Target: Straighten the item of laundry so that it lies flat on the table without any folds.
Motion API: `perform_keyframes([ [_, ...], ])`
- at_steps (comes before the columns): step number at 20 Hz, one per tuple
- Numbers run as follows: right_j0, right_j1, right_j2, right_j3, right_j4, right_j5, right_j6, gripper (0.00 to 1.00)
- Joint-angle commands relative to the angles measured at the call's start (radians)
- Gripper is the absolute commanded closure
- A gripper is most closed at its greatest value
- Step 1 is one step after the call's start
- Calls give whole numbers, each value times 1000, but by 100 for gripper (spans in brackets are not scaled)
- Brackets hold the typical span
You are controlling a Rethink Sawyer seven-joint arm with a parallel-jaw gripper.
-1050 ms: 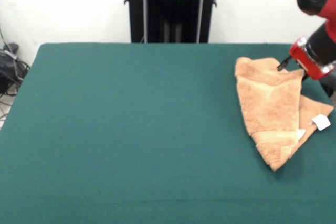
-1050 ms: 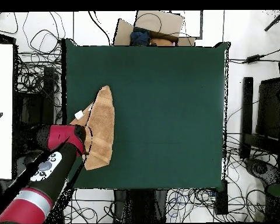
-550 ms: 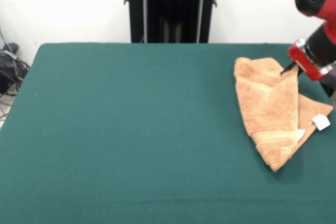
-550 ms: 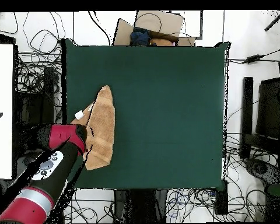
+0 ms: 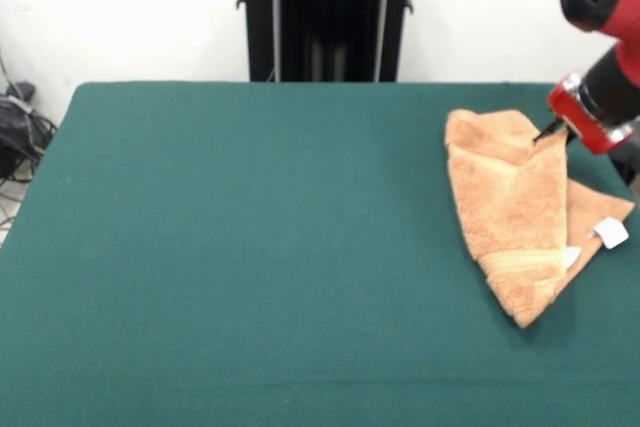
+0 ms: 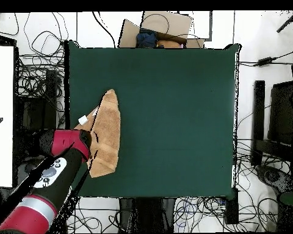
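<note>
The towel lies folded over on itself near the right edge of the table in the front view, toward the far right corner. It forms a long, narrow wedge: a rounded, bunched end points to the table's far side and a tapered end points to the near side. A woven band crosses the upper layer close to the tapered end. A 2nd layer sticks out from under the upper one on the side toward the table's edge, and a small white tag sits on that layer's corner.

In the overhead view the towel lies along the table's left edge, in the lower half of that edge, with the tag just at the edge of the table. The rest of the green top is bare.

The red and black arm comes in over that same edge. The gripper is down at the bunched end of the towel, on the side toward the table's edge. Only a dark tip shows against the cloth below the red wrist collar, right at the fold. The gripper has closed, and it appears to have hold of the cloth. In the overhead view the red wrist covers the gripper and part of the towel's edge.
</note>
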Motion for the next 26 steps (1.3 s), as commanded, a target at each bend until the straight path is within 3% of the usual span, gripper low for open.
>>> perform_keyframes([
  [1, -77, 15, 78, 6, -32, -85, 85, 100],
  [4, -156, -42, 165, 77, 18, -99, 11, 100],
  [12, -261, -119, 223, 102, -29, -22, -58, 100],
  [21, -392, -121, 353, 176, -37, -128, -129, 100],
  [26, -497, -119, 471, 243, -26, -210, -184, 100],
])
